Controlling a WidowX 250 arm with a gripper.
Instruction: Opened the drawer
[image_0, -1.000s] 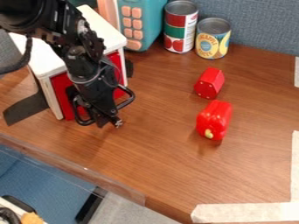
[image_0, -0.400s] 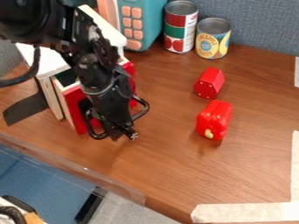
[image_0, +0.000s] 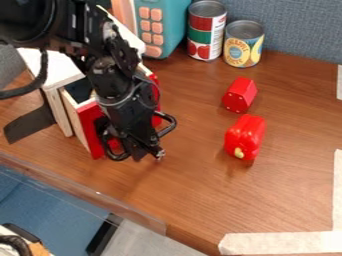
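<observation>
At the left end of the wooden surface (image_0: 187, 192), toward its near edge, stands a white cabinet (image_0: 48, 62), with the black arm (image_0: 113, 75) slanting down in front of it. A teal toy (image_0: 165, 22) with buttons stands at the back edge. The red-fronted drawer (image_0: 90, 124) juts from the cabinet toward the middle of the surface, its dark inside showing behind the front. The hand (image_0: 149, 151) hangs low before that front; I cannot tell whether it is clenched or released, nor whether it has hold of the drawer.

The opening looks only partly done, perhaps halfway at most. What remains wants a slow, level pull straight out from the cabinet, with no twist, so the drawer does not bind or drag the light cabinet round. Stop before it slips off its runners, then ease the hand clear without nudging the front shut.

Two cans (image_0: 206, 30) stand near the back edge; the red pepper (image_0: 245, 136) and red block (image_0: 239, 95) lie toward the middle, well out of the path.
</observation>
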